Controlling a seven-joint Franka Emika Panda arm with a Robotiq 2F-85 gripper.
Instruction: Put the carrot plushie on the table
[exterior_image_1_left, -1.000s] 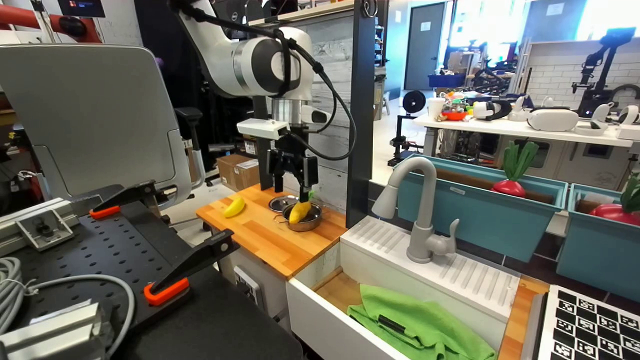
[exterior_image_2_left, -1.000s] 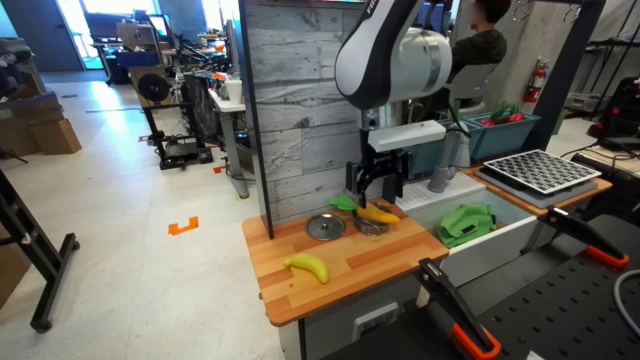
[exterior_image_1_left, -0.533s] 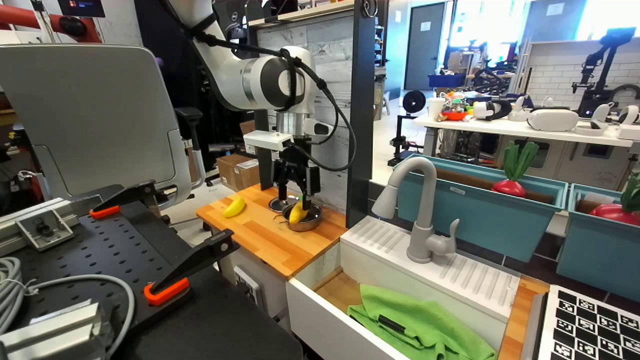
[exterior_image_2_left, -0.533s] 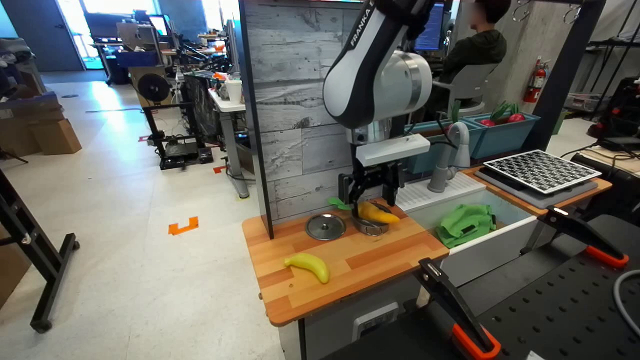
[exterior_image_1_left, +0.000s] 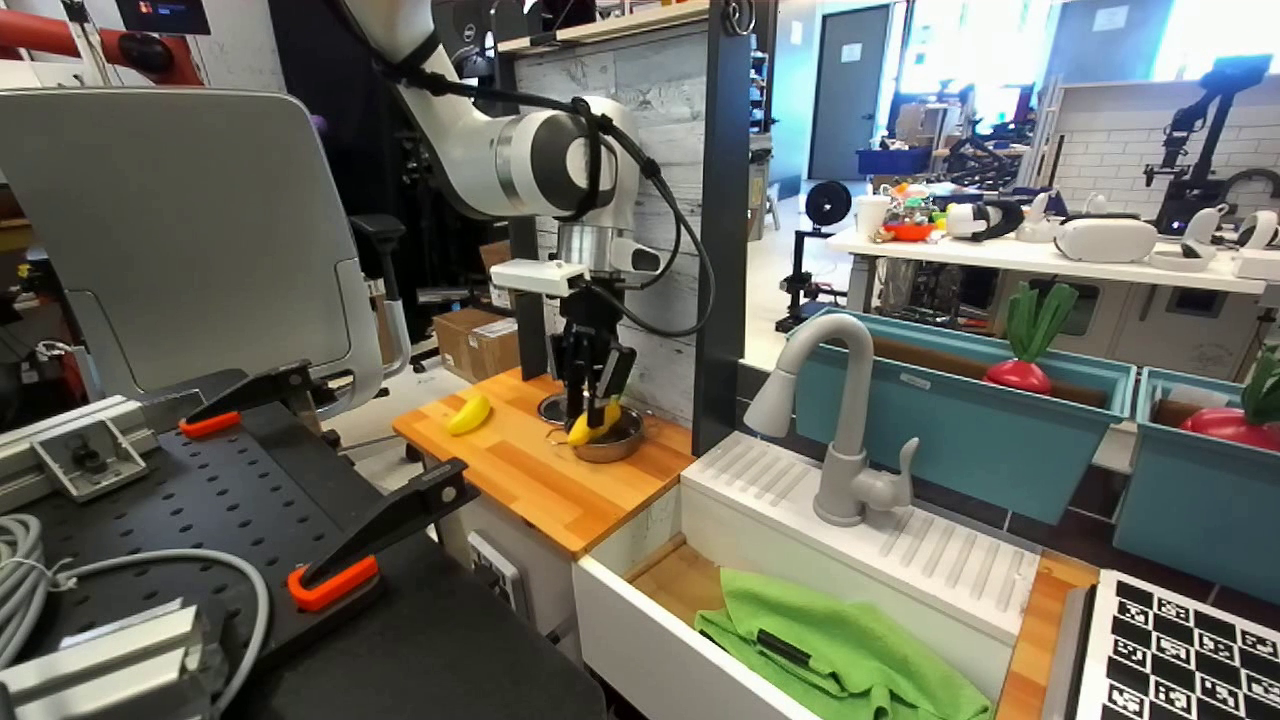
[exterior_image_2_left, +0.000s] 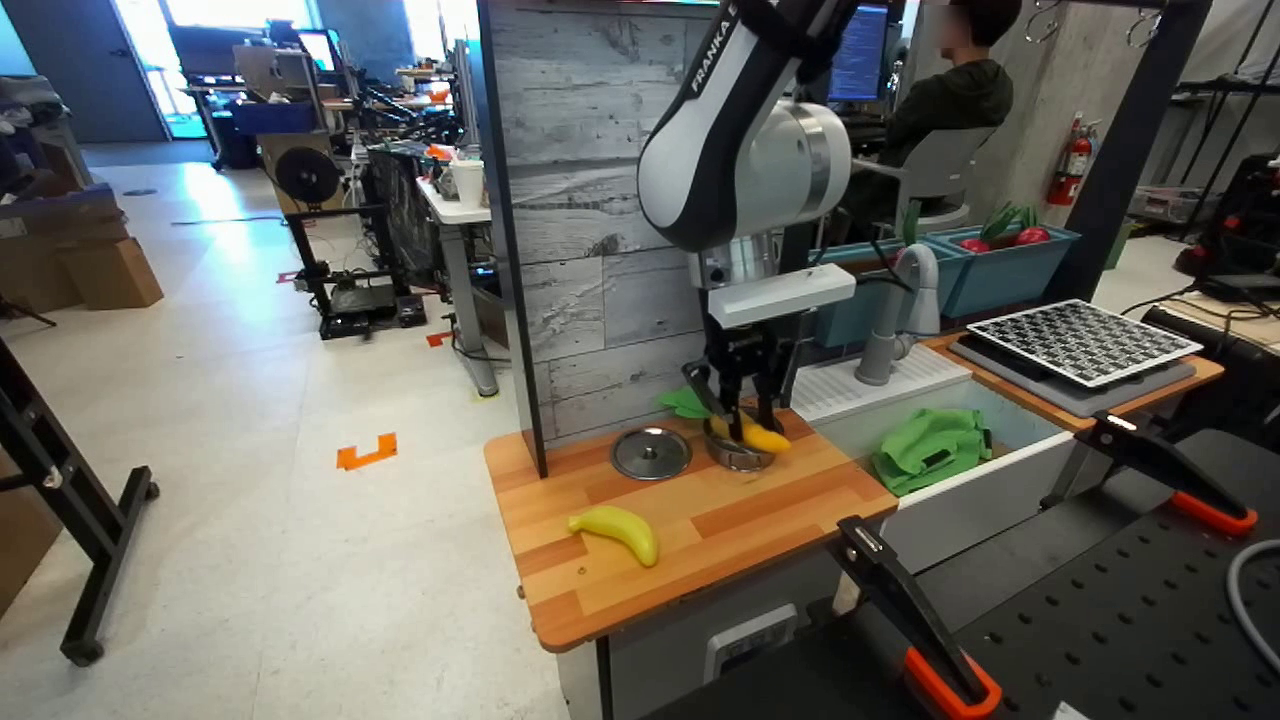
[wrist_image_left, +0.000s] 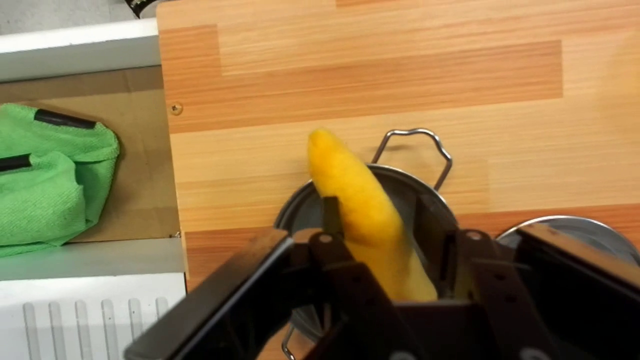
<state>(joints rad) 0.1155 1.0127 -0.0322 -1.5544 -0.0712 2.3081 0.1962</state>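
In the wrist view my gripper (wrist_image_left: 380, 220) reaches down over the metal bowl (exterior_image_2_left: 738, 461), its two fingers (wrist_image_left: 331, 215) closing from opposite sides of the carrot plushie (wrist_image_left: 372, 225), but I do not have it gripped around its orange-yellow body yet. It lies slantwise at the bowl's mouth, tip poking out past the rim toward the front edge of the counter (exterior_image_2_left: 760, 520) and a little toward the sink edge. In an exterior view its green leafy end (exterior_image_2_left: 685, 403) sticks out the opposite way, toward the back edge. Whether it touches the rim I cannot tell. The bowl stands near the back edge, nearer the back corner on the sink side, one wire handle (wrist_image_left: 420, 131) turned toward the front. Just beside it, away from the sink, a metal lid (exterior_image_2_left: 651, 455) lies flat. A yellow banana toy (exterior_image_2_left: 618, 532) lies well apart from the bowl, near the edge opposite the sink. A grey board wall (exterior_image_2_left: 600, 150) rises along the back edge. Past the sink edge I see a white sink (exterior_image_1_left: 640, 630) holding a green cloth (exterior_image_1_left: 850, 640), with a grey faucet (exterior_image_1_left: 852, 430) behind.
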